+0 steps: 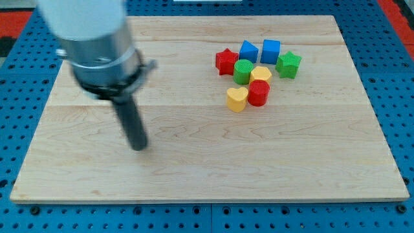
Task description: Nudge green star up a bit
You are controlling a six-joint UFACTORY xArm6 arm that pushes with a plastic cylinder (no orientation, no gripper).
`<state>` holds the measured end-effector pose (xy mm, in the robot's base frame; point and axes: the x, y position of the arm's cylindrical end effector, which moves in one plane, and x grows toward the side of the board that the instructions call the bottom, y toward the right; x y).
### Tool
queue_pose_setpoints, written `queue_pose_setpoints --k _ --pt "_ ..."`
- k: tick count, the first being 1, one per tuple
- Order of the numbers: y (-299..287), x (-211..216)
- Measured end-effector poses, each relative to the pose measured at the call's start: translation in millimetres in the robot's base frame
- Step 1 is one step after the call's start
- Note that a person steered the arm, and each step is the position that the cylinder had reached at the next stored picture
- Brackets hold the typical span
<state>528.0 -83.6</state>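
Note:
The green star [288,65] sits at the right end of a cluster of blocks in the upper right of the wooden board [207,168]. Just to its upper left is a blue cube [270,50]. My tip [138,146] is on the board far to the left of the cluster and lower in the view, touching no block. The rod rises from it to the grey arm body at the view's top left.
The cluster also holds a red star [226,61], a blue block [248,50], a green cylinder [243,71], a yellow block [261,74], a red cylinder [259,92] and a yellow heart [237,99]. A blue pegboard surrounds the board.

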Motion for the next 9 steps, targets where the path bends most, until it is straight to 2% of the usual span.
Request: queue_pose_setpoints --k 3,6,9 --pt "257 21" --pt "332 -10" --pt "341 -73"
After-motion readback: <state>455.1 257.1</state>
